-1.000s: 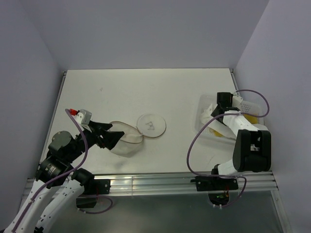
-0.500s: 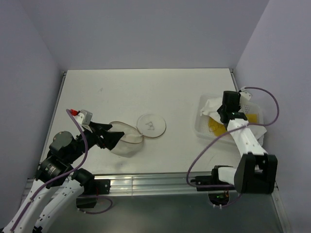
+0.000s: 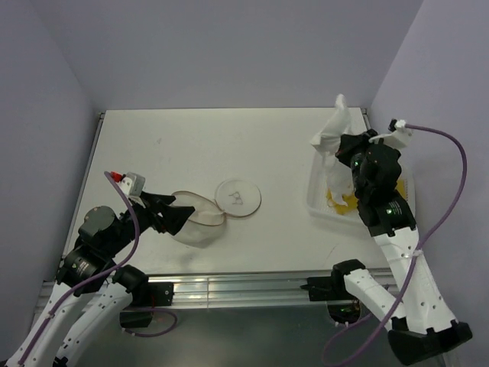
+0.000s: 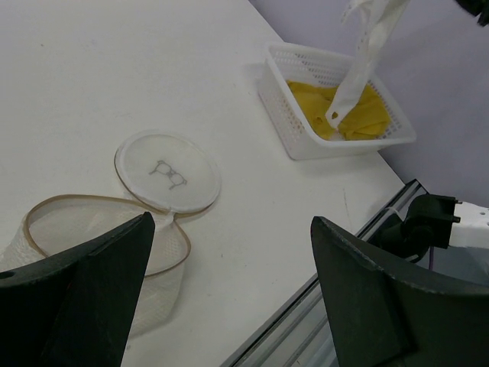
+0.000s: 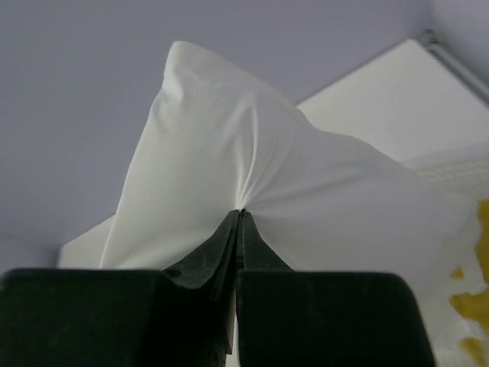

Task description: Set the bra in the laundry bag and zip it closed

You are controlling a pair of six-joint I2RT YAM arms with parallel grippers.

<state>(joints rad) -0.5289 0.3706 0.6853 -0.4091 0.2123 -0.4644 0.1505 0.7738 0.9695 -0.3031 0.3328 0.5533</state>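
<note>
Landmark: basket (image 3: 316,203), white, at the right edge of the table (image 3: 229,138).
Just changed: right claw (image 5: 239,212), a second ago low in the basket with jaws partly apart, now raised above the basket's far left corner and pinched tight.
Carried up with it: white bra (image 5: 229,145), bunched at the pinch and fanning out beyond the fingertips; lower end trailing down into the basket in the left wrist view.
Not changed: left claw (image 4: 229,229) and laundry bag (image 4: 72,222), in the same spot as a second ago.
Meaning for the task: likely the pick itself; white bra lifted out, bagging not yet begun, zip not yet touched.
Bra, place: raised above the basket, partly in front of the mustard-yellow fabric crumpled on the basket floor.
Bra relative to right claw: held, in the pinch.
Laundry bag, place: well left of the basket, on the table, mouth gaping, round flap (image 4: 168,170) lying flat on the side nearer the basket.
Left claw, state: jaws wide apart, held well above the table, not touching the bag.
Bra relative to left claw: well apart, most of the table's width between.
Next, as a guess: white bra carried left to the laundry bag, then put in it.
</note>
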